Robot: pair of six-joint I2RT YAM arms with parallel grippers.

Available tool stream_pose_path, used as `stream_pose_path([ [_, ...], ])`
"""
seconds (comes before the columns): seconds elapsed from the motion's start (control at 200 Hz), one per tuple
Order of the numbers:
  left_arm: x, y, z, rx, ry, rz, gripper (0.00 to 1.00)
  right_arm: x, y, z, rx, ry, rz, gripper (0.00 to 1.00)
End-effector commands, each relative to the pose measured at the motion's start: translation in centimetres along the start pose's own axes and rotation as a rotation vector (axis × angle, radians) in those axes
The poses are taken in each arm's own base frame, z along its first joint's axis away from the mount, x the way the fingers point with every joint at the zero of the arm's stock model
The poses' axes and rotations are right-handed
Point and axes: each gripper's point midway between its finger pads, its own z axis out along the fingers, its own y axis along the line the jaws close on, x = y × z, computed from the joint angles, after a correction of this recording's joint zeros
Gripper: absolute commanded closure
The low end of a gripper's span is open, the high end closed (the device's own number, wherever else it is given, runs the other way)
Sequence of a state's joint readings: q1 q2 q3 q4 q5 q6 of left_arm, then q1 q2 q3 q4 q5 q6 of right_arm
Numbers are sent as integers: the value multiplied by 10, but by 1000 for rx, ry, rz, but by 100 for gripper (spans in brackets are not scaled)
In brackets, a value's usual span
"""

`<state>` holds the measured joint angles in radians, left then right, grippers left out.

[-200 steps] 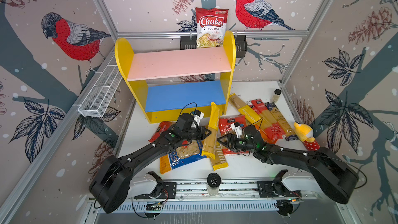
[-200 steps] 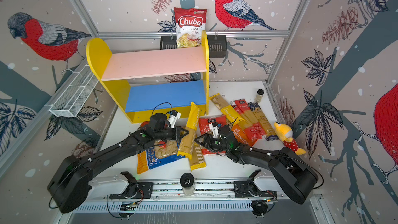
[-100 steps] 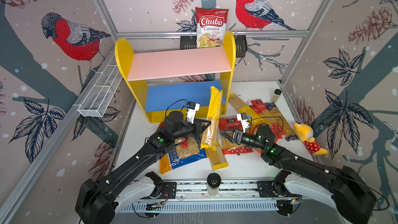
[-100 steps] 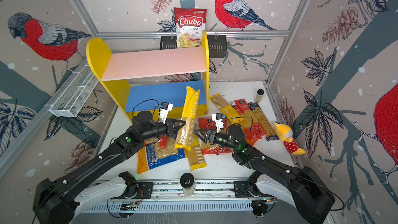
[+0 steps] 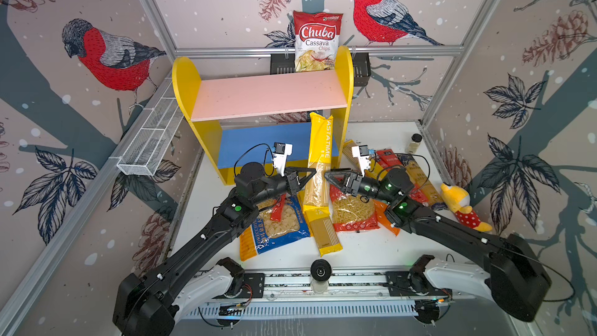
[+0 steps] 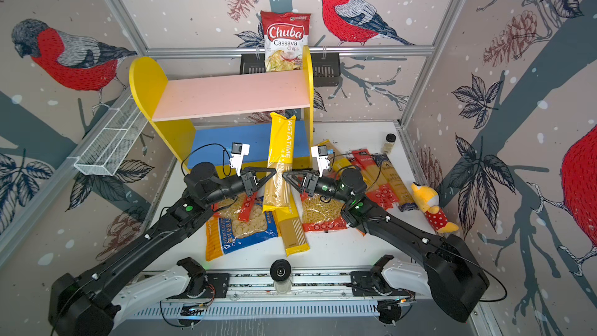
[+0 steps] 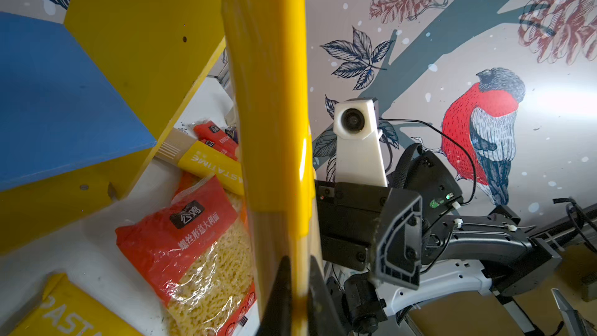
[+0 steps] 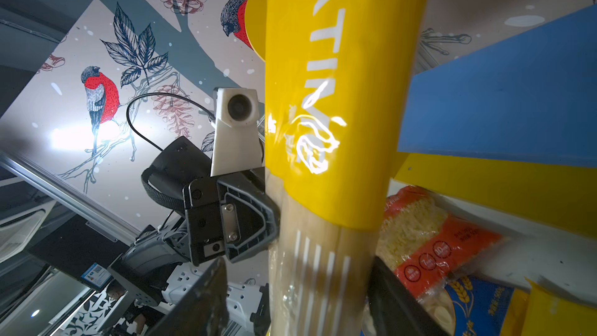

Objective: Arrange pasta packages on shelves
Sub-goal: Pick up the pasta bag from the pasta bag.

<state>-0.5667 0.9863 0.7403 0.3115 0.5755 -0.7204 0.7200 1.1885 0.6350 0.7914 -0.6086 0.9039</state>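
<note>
Spaghetti in a long yellow plastic pack (image 5: pixel 318 156) stands upright in the air. The left fingers (image 5: pixel 307 174) pinch its lower, see-through half and are closed flat on one long edge. The left wrist view shows both tips pressed together with the film between them. The right fingers (image 5: pixel 334 178) face them from the pack's opposite edge, spread apart with the pack between them. In the right wrist view one tip stands clear of the film and the other looks just against it, so I read them as open, not gripping.

Beyond both sets of fingers is the two-tier wooden shelf unit with yellow round-topped sides (image 5: pixel 182 82). Its pink upper and blue lower boards are both bare. Beneath the fingers, on the white bench (image 5: pixel 365 248), lie a blue-and-yellow bag of shell pasta (image 5: pixel 274 224), a second yellow spaghetti pack (image 5: pixel 324 234) and a red bag of short pasta (image 5: pixel 353 214).

This looks like the first package, lifted but not yet shelved. The next move probably calls for the right fingers to close and steady the pack. Both arms would then carry it forward and tip it over to lie on a board, since upright it seems too tall for the lower tier.
</note>
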Motion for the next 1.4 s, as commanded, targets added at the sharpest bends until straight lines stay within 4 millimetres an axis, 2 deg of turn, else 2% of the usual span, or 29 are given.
stream_pose_path([
  [0.0,-31,-35,-5,155,-113,83,100,-5,22,4,-93,9,-59,41],
  [0.29,-24,-30,2,190,-68,36,100,-15,37,12,-150,4,-73,60],
  [0.545,-33,-28,-2,174,-80,38,100,-28,46,18,-153,-14,-87,69],
  [0.575,-35,-29,-2,175,-82,44,100,-29,46,19,-148,-13,-91,66],
  [0.655,-41,-34,-4,182,-89,60,100,-28,37,21,-109,-1,-110,44],
  [0.72,-44,-41,-7,206,-92,66,100,-29,29,20,-79,13,-121,35],
  [0.745,-45,-46,-7,228,-90,72,100,-28,18,22,-60,21,-104,34],
  [0.79,-46,-52,-8,249,-89,75,100,-33,12,19,-65,10,-81,32],
  [0.876,-49,-56,-10,255,-97,83,100,-44,15,15,-122,-12,-58,27],
  [1.031,-46,-49,-7,238,-88,81,100,-48,28,23,-159,20,-100,24],
  [1.146,-44,-43,-6,229,-87,73,100,-51,39,21,-196,8,-110,32],
  [1.301,-42,-39,-4,224,-81,59,100,-56,47,19,-224,-7,-106,53],
  [1.396,-42,-33,-5,211,-82,42,100,-59,47,18,-219,-23,-107,62],
])
